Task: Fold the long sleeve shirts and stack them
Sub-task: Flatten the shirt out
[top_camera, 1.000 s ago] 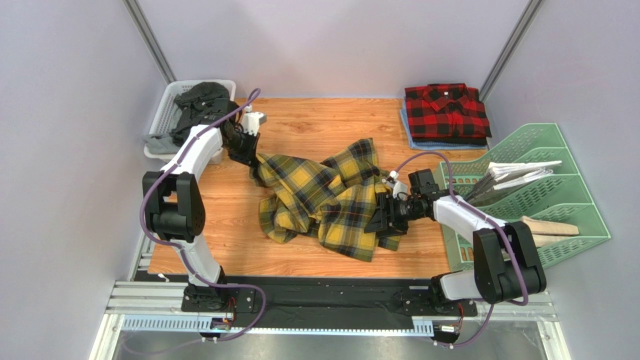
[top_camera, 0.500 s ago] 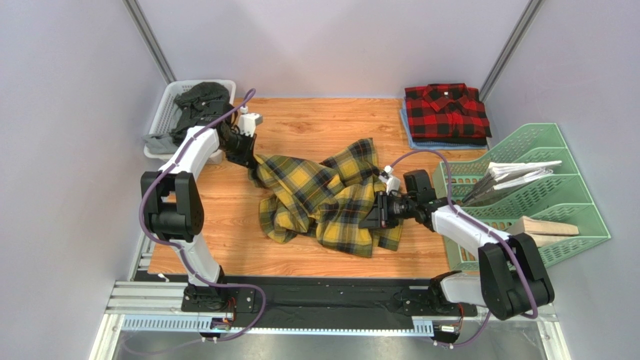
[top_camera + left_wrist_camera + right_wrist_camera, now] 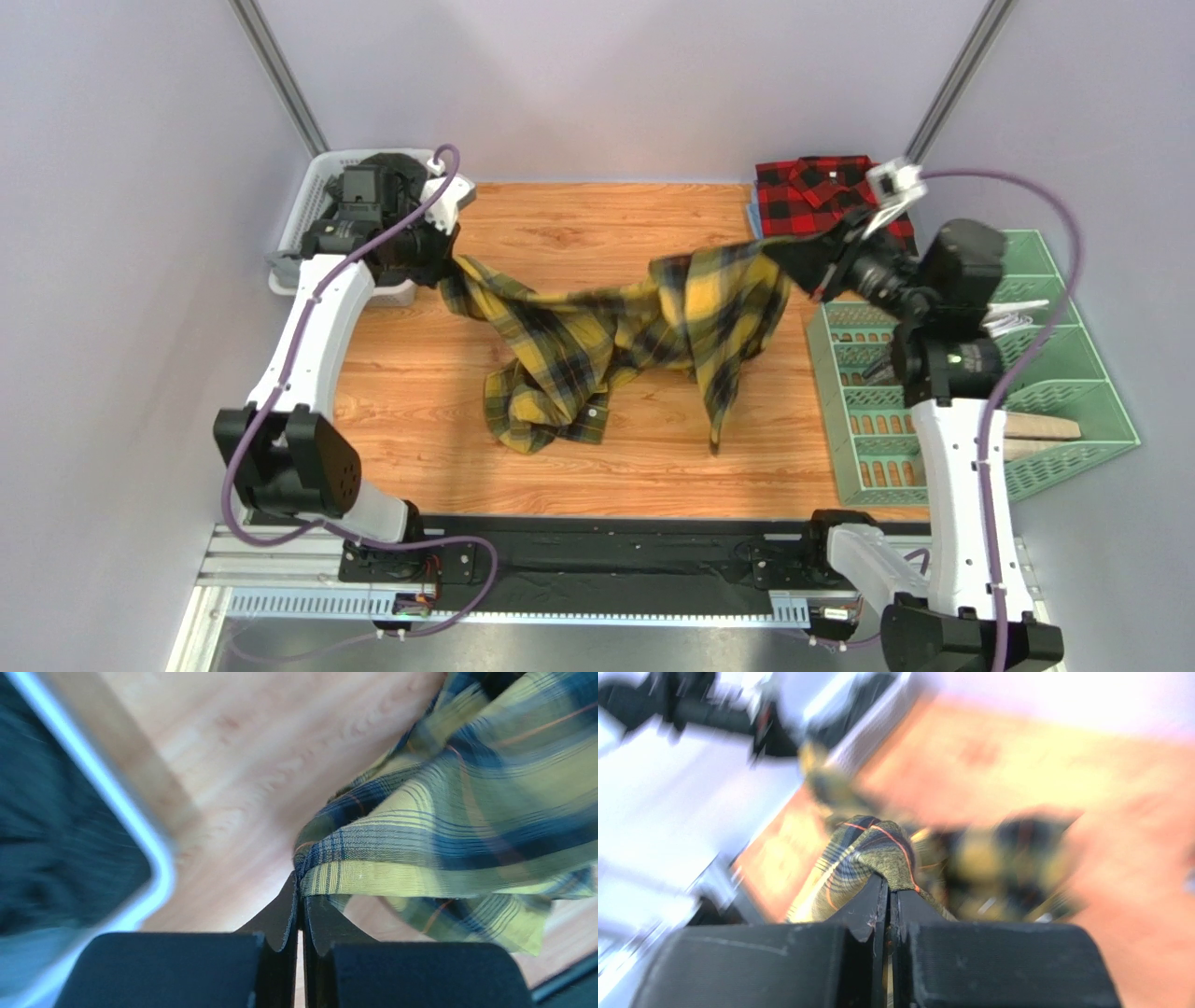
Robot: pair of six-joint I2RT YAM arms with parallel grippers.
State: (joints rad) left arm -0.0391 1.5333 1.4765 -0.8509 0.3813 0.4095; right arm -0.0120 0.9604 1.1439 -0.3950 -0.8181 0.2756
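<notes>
Wooden surface: yellow shirt hangs between left gripper and right gripper, both clamped on its cloth; red shirt folded beyond right gripper.

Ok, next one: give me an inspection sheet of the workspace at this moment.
Surface: wooden table, no damage seen.
Job's things: yellow shirt unfolded, partly lifted, lower part on the table; red shirt folded at far right corner.
Clutter: white basket of dark clothes far left; green rack with a wooden block on the right.
Grippers: left gripper shut on yellow shirt; right gripper shut on yellow shirt, raised.
Cables: purple cables along both arms.
Surroundings: grey walls; metal rail at near edge.
</notes>
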